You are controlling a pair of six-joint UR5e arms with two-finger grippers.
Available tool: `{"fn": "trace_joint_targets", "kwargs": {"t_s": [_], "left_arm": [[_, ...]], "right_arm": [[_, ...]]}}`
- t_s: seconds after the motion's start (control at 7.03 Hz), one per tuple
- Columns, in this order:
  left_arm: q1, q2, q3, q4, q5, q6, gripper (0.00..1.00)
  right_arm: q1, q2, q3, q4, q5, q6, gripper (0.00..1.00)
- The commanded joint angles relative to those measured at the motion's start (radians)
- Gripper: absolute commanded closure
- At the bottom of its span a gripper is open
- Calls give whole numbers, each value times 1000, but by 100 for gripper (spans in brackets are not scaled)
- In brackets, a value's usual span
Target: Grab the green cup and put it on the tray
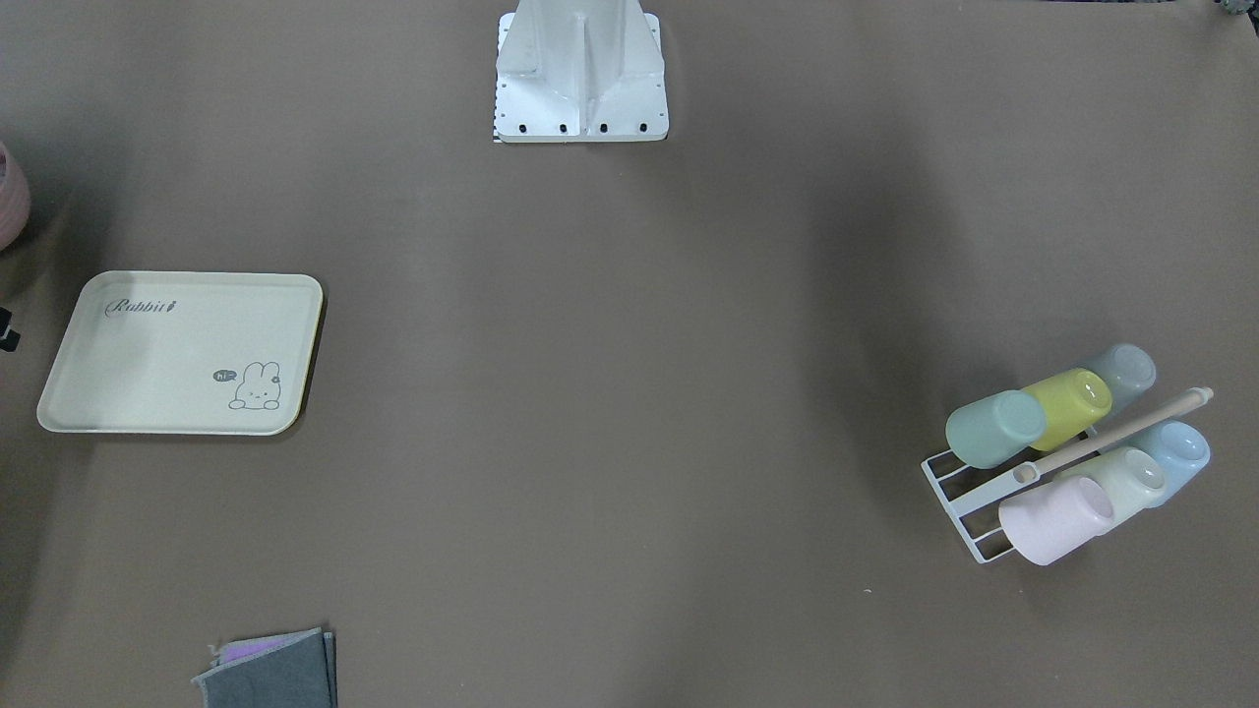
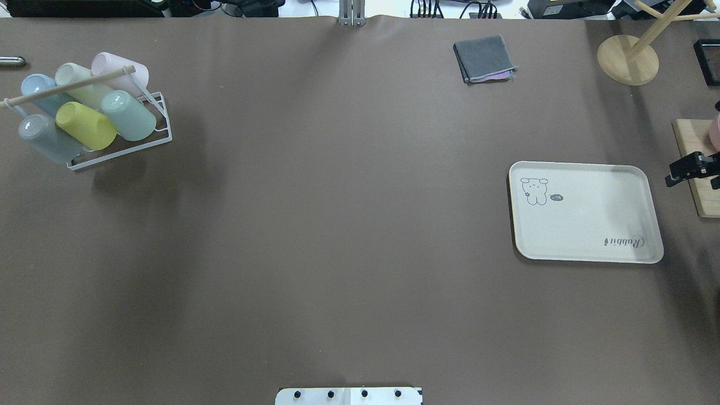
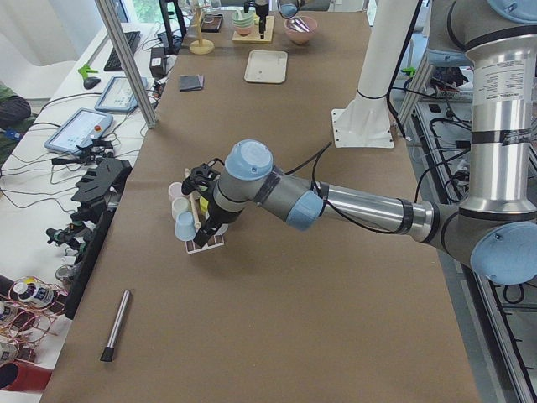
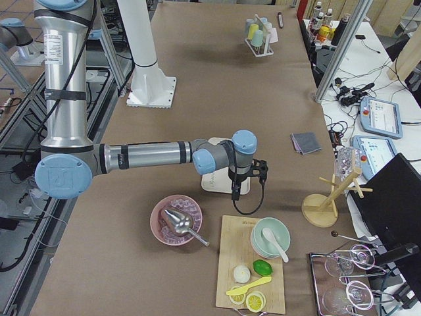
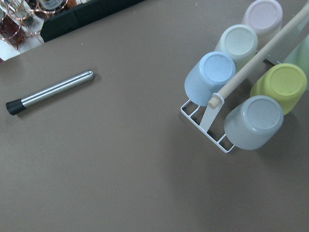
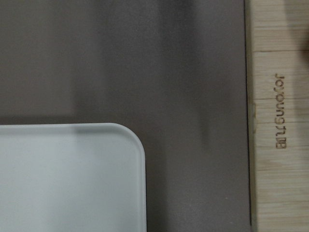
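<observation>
The green cup (image 1: 993,430) stands upside down in a white wire rack (image 1: 959,492), next to a yellow-green cup (image 1: 1067,405); it also shows in the overhead view (image 2: 128,115). The cream tray (image 1: 148,393) lies flat and bare at the other end of the table (image 2: 590,225); its corner shows in the right wrist view (image 6: 72,179). My left gripper (image 3: 216,230) hovers over the rack; it is open. My right gripper (image 4: 260,170) hangs beside the tray's outer edge; its jaws are open.
The rack also holds pink, pale whitish-green, blue and grey cups under a wooden dowel (image 5: 260,53). A metal rod (image 5: 53,92) lies beside the rack. A folded grey cloth (image 2: 484,59), a wooden stand (image 2: 627,59) and a cutting board (image 6: 280,116) are near the tray.
</observation>
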Motion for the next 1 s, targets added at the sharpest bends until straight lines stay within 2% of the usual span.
{"fn": "trace_joint_targets", "kwargs": {"t_s": [0.0,0.28,0.43,0.57,0.85], "left_arm": [[88,-62,-24,-1,151,9,1],[169,-78,-64,1,282,11,1],[194,-105,-66,5,308,11,1],[232,-107,-81,5,383,26,1],[288,-145,-86,21,492,46,1]], "right_arm": [[-72,3,-31,77,-43,97,1],[-88,26,-71,78,-43,97,5],[-92,28,-97,110,-43,97,6],[-94,28,-132,161,-39,97,11],[-95,33,-136,171,-36,100,29]]}}
